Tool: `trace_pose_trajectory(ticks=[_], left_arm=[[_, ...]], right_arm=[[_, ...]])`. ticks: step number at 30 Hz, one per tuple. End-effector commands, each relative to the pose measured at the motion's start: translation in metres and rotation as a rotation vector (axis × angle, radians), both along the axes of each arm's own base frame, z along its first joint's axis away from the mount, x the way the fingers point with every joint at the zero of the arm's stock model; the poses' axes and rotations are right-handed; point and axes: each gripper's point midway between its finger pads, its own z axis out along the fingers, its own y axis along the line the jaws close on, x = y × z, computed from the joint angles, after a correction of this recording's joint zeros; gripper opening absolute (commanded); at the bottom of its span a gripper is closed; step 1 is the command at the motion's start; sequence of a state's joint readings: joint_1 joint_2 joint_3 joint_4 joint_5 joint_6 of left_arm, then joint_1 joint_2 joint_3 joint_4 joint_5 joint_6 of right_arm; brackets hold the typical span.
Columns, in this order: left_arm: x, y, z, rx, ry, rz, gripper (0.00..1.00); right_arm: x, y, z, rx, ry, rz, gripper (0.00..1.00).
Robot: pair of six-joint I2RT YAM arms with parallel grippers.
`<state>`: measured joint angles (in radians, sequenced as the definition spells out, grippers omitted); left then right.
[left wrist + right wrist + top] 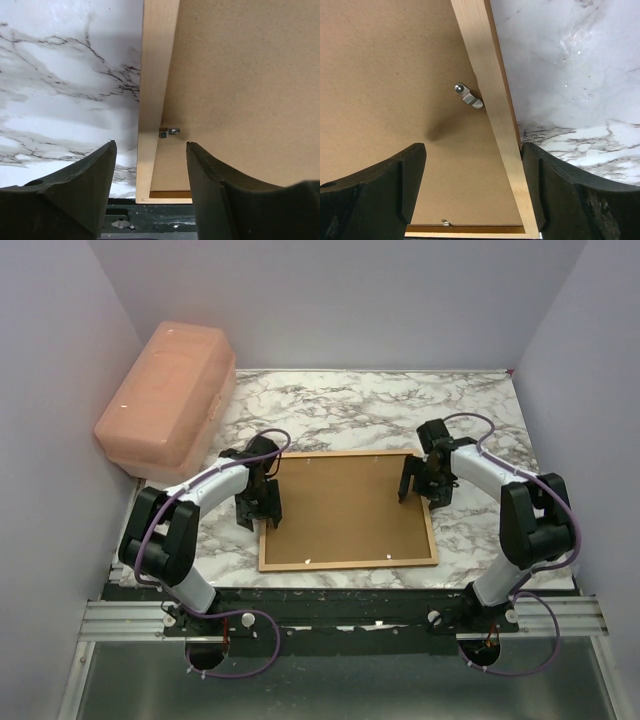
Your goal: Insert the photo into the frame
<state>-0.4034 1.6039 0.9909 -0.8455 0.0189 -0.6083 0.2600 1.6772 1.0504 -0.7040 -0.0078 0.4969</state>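
Frame (350, 563) face-down mid-table, backing board (345, 505) inside, bare marble table (360, 405) toward 12 o'clock, pink box (165, 395) at 10 o'clock, left gripper (260, 512) spread astride the 9 o'clock rail, right gripper (415, 485) spread astride the 3 o'clock rail, elbows bent outward.

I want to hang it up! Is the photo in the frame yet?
Done: the backing board lies inside the frame. No photo shows; it may be underneath. In hand: the left gripper and right gripper hang open over the frame's sides. Left: maybe turning the clips.

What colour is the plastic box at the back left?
The box is pale pink; top view.
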Motion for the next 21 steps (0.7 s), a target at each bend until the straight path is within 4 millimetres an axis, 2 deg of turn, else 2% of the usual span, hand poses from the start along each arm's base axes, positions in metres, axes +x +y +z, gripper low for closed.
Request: trace_pose_trajectory(ticks=[1,4,9,16,17,21], left_arm=[[0.007,-0.015,0.029,-0.099,-0.057,-0.011,0.61],[0.011,-0.020,0.039,-0.146,-0.083,-0.006,0.61],[0.015,-0.021,0.043,-0.170,-0.085,0.002,0.61],[0.011,-0.020,0.035,-0.165,-0.067,0.001,0.61],[0.010,-0.019,0.034,-0.164,-0.066,0.001,0.61],[0.008,-0.018,0.030,-0.160,-0.055,-0.002,0.61]], right_arm=[[0.016,0.005,0.021,0.053,-0.050,-0.005,0.85],[0.023,0.001,0.018,0.060,-0.053,-0.010,0.85],[0.031,-0.005,0.007,0.043,-0.046,-0.022,0.81],[0.039,-0.015,-0.005,0.000,-0.037,-0.053,0.71],[0.042,-0.022,-0.006,-0.034,-0.044,-0.062,0.70],[0.047,-0.030,-0.007,-0.072,-0.052,-0.061,0.58]])
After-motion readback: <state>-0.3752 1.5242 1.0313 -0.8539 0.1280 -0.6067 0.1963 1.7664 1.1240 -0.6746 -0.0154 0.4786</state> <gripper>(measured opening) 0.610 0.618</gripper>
